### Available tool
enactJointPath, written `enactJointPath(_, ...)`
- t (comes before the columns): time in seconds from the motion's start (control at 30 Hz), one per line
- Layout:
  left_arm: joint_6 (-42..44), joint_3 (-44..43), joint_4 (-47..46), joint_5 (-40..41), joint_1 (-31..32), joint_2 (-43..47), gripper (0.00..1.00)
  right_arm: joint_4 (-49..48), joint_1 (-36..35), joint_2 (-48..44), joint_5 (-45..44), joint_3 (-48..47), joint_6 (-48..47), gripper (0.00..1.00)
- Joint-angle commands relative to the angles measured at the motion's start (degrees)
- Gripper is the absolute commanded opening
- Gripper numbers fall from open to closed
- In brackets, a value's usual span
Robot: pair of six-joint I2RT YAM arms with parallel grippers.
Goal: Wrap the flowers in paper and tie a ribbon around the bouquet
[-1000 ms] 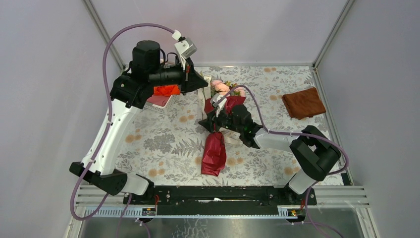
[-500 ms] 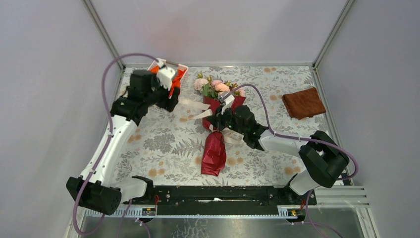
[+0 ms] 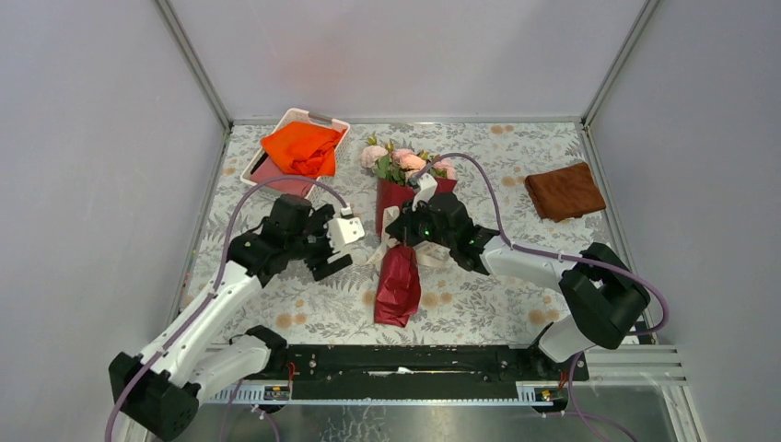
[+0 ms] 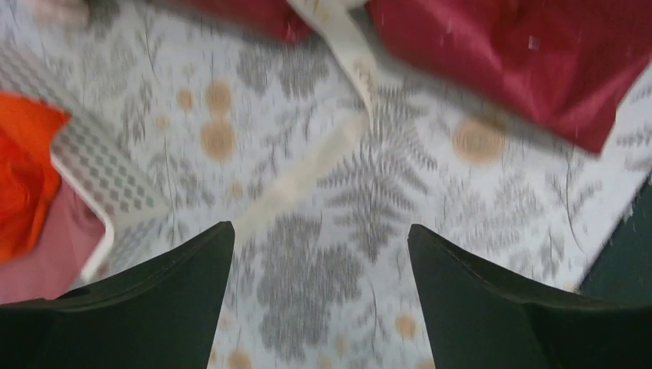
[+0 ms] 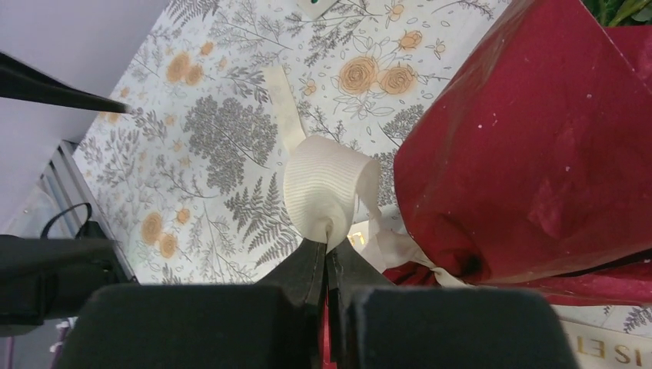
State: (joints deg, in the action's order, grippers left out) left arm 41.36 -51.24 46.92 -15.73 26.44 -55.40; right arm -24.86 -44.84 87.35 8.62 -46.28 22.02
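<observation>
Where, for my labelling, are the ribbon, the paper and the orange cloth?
ribbon [image 5: 327, 184], right wrist view, on its curled loop.
paper [image 5: 530, 154], right wrist view, on its broad red face.
orange cloth [image 3: 299, 149], top view, on its middle.

I count one bouquet [image 3: 394, 197] on the one table [image 3: 304, 267]. It has one red paper wrap [image 3: 398, 281], one cream ribbon [image 5: 330, 188], and three or maybe four pink roses [image 3: 406, 161], which are bunched too tightly to be sure. There is one orange cloth [image 3: 299, 147], one white basket [image 3: 293, 113] and one brown cloth [image 3: 565, 191]. There are two robot arms, a left arm [image 3: 207, 308] and a right arm [image 3: 530, 262].
</observation>
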Motion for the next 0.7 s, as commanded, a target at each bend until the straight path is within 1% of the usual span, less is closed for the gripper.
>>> enactJointPath(0.0, -5.31, 8.1, -36.24, -14.12, 0.96, -4.16, 0.96, 0.87, 0.07, -2.2, -0.86, -4.38, 3.72, 0.0)
enactJointPath(0.07, -9.39, 10.47, -48.27, -15.29, 0.99, -9.24, 0.99, 0.66, 0.02, -2.71, -1.27, -4.24, 4.48, 0.0)
enactJointPath(0.13, -13.18, 10.99, -56.95, -15.55, 0.41, -14.47, 0.98, -0.62, 0.02, -2.93, -1.37, -3.56, 5.26, 0.0)
enactJointPath(0.2, -16.94, 13.01, -67.16, -22.59, -2.33, -18.15, 0.98, -1.59, 0.01, -2.77, -1.77, -3.06, 5.64, 0.0)
enactJointPath(0.23, -19.69, 15.15, -74.94, -26.53, -3.58, -19.62, 0.98, -1.63, 0.06, -2.55, -2.12, -3.07, 5.72, 0.0)
enactJointPath(0.27, -21.98, 16.92, -80.49, -29.93, -4.5, -20.96, 0.98, -1.42, 0.05, -2.4, -2.4, -3.29, 5.74, 0.0)
enactJointPath(0.3, -23.57, 17.68, -82.84, -31.85, -4.72, -22.42, 0.99, -1.15, 0.08, -2.15, -2.46, -3.6, 5.75, 0.0)
enactJointPath(0.37, -26.01, 18.23, -84.69, -32.84, -4.73, -25.62, 0.99, -0.77, -0.01, -1.88, -2.88, -3.81, 5.88, 0.0)
enactJointPath(0.43, -31.64, 20.09, -93.32, -33.95, -4.73, -28.75, 0.99, -0.8, 0.06, -1.92, -3.18, -3.69, 6.29, 0.0)
enactJointPath(0.5, -35.68, 21.2, -99.99, -34.74, -4.46, -31.07, 0.99, -0.72, 0.07, -1.88, -3.38, -3.77, 6.26, 0.0)
enactJointPath(0.57, -36.66, 22.24, -104.5, -33.66, -3.75, -32.85, 0.99, -0.55, 0.06, -1.69, -3.27, -4.1, 6.32, 0.0)
enactJointPath(0.67, -38.41, 23.65, -108.81, -31.28, -2.37, -35.06, 0.99, -0.82, 0.08, -1.4, -2.69, -4.37, 6.24, 0.0)
